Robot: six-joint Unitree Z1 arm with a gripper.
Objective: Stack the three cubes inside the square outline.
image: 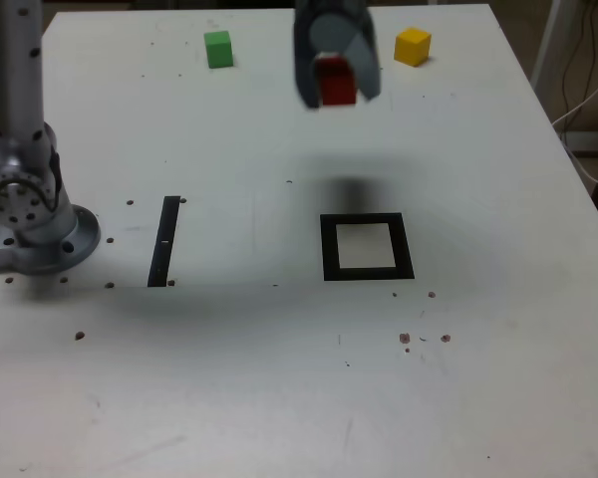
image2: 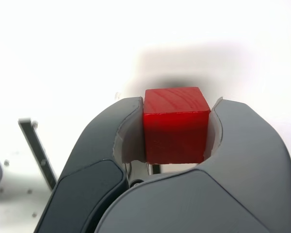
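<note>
End effector [image2: 177,133] pinches the red cube [image2: 175,125] between its jaws, lifted above the table [image: 279,378].

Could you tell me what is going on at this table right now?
A single robot arm is carrying a red cube, clamped in its gripper, above the white table. The black square outline lies empty on the table, nearer the camera than the gripper's shadow. The green cube and the yellow cube sit apart near the far edge, so nothing is stacked yet. A narrow black strip lies near the arm's base.
</note>
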